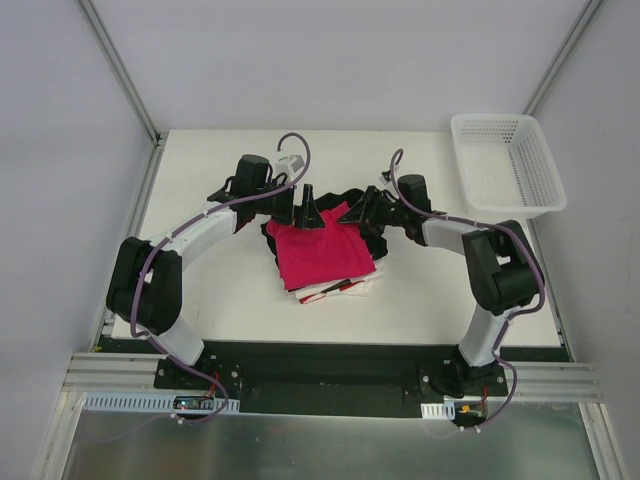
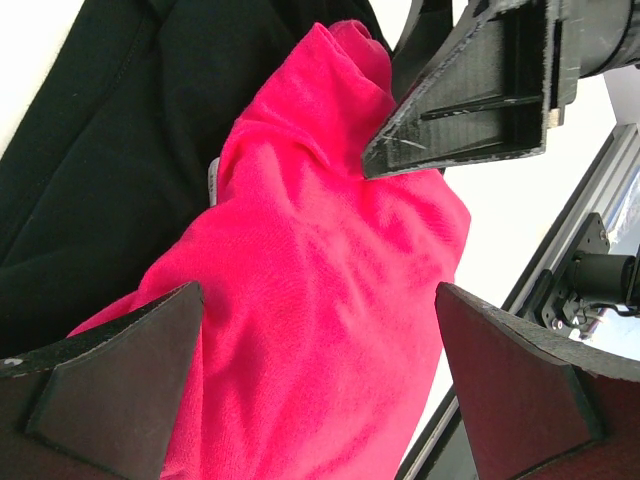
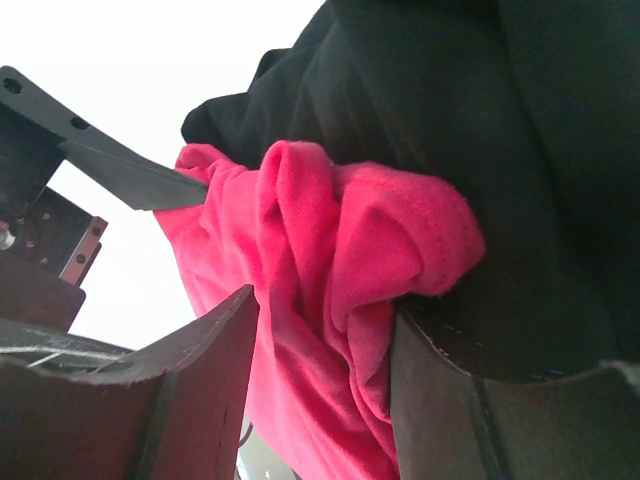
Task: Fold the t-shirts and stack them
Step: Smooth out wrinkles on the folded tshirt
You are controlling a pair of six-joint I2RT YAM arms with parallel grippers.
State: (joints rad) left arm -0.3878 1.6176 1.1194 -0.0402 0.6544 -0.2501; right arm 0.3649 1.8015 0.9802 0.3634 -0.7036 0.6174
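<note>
Arm hardware: white links, black joints.
The left arm [image 1: 185, 240] and right arm [image 1: 470, 245] had white shells between bulky black joint housings, with a mauve-grey cable [image 1: 296, 135] running along each. The left gripper [image 2: 318, 290] had matte black wedge-shaped fingers [image 2: 110, 390] with a layered, printed-looking texture.

Left gripper [image 2: 315, 300] wide apart — right gripper [image 3: 325, 310] half open

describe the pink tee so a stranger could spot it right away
Look at the middle of the white table. The pink tee lies there on top, the only bright crimson-pink piece, over a black tee and some white and red edges.
</note>
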